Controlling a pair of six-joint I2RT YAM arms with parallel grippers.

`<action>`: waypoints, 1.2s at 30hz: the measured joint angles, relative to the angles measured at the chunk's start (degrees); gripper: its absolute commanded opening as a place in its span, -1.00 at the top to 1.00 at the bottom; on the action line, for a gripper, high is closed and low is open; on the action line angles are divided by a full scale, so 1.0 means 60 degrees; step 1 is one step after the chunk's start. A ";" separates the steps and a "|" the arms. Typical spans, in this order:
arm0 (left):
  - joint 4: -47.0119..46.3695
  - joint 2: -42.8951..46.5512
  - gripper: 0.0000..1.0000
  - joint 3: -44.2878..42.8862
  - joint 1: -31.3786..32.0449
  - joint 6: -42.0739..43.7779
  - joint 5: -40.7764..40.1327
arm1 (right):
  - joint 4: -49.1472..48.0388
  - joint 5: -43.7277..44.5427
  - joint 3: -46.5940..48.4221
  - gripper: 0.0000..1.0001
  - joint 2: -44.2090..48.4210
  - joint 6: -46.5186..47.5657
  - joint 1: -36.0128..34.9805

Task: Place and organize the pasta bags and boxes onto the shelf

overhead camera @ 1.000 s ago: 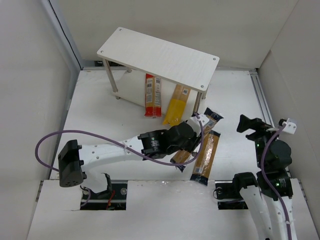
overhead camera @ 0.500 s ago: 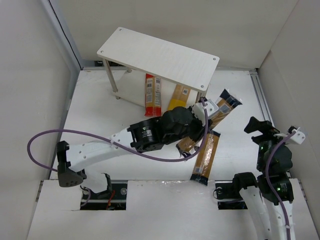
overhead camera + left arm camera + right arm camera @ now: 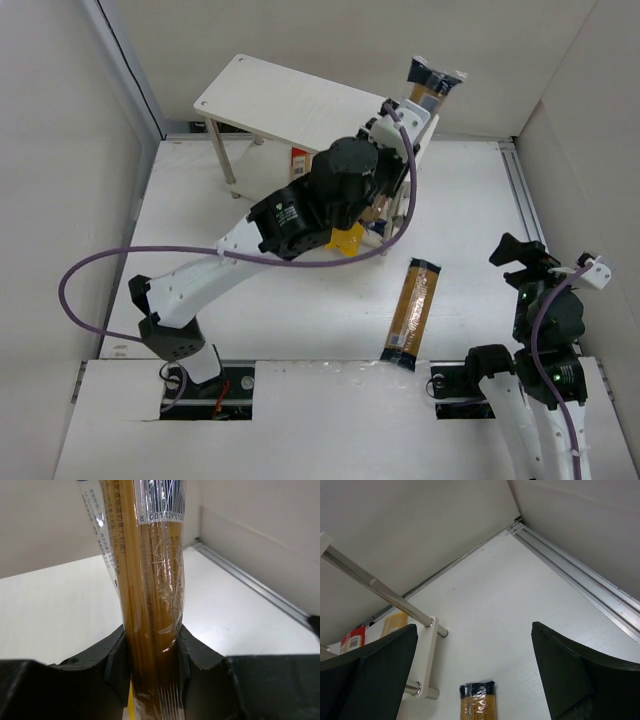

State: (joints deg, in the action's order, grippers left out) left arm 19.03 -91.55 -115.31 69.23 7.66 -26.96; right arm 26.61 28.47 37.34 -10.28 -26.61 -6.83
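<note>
Top external view showed the left gripper (image 3: pixel 400 115) over the right end of the shelf (image 3: pixel 270 95), pinching one clear spaghetti bag (image 3: pixel 433 80). The bag's dark end stuck out beyond the gripper, past the shelf's far right corner and in front of the back wall. The middle of the bag was hidden by the arm, so contact with the top board could not be judged. In the left wrist view, the left gripper (image 3: pixel 152 660) had its fingers (image 3: pixel 117 662) pressed against both sides of the spaghetti bag (image 3: pixel 150 580), which ran straight away from the camera between them.

A second spaghetti bag (image 3: pixel 412 312) lay flat on the tabletop (image 3: pixel 300 320), well apart from both grippers, between the shelf and the right arm's base. The yellow bag (image 3: pixel 348 240) showed partly under the left arm at the shelf's near edge, and a sliver of the red-and-orange box (image 3: pixel 299 155) showed beneath the top board.

The right gripper (image 3: pixel 525 255) hung above the tabletop's right side. In the right wrist view its fingers (image 3: pixel 390 665) stood spread wide, holding nothing, with the second spaghetti bag (image 3: pixel 477 702) below.
</note>
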 measured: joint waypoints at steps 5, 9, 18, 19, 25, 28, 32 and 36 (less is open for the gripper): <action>0.0761 -0.1104 1.00 -0.1453 -0.1694 0.0153 -0.0018 | 0.0004 0.0015 -0.0004 -1.00 -0.0058 -0.0004 0.0000; 0.1246 -0.1778 1.00 -0.2251 -0.2750 0.0310 0.0066 | 0.0004 0.0018 -0.0004 -1.00 -0.0149 -0.0004 0.0000; 0.1698 -0.2222 1.00 -0.2437 -0.4503 -0.0055 0.1836 | 0.0004 0.0022 -0.0007 -1.00 -0.0280 -0.0007 0.0000; 0.1723 -0.2331 1.00 -0.2510 -0.4626 -0.0109 0.1909 | 0.0007 0.0022 -0.0007 -1.00 -0.0288 -0.0007 0.0000; 0.1708 -0.2914 1.00 -0.2805 -0.4743 -0.0197 0.2157 | 0.0011 0.0022 -0.0007 -1.00 -0.0291 -0.0004 0.0000; 0.1676 -0.2914 1.00 -0.2805 -0.4739 -0.0251 0.2175 | 0.0015 0.0022 -0.0007 -1.00 -0.0291 -0.0007 0.0000; 0.1657 -0.2914 0.94 -0.2801 -0.4747 -0.0357 0.2142 | 0.0015 0.0022 -0.0007 -1.00 -0.0291 -0.0007 0.0000; 0.1643 -0.2914 -0.22 -0.2801 -0.4747 -0.0477 0.2062 | 0.0015 0.0025 -0.0007 -1.00 -0.0288 -0.0007 0.0000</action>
State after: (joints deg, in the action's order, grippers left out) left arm 28.88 -109.03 -132.11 40.75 4.80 -14.59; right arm 26.70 28.62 37.30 -12.01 -26.65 -6.83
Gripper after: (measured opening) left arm 0.430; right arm 1.000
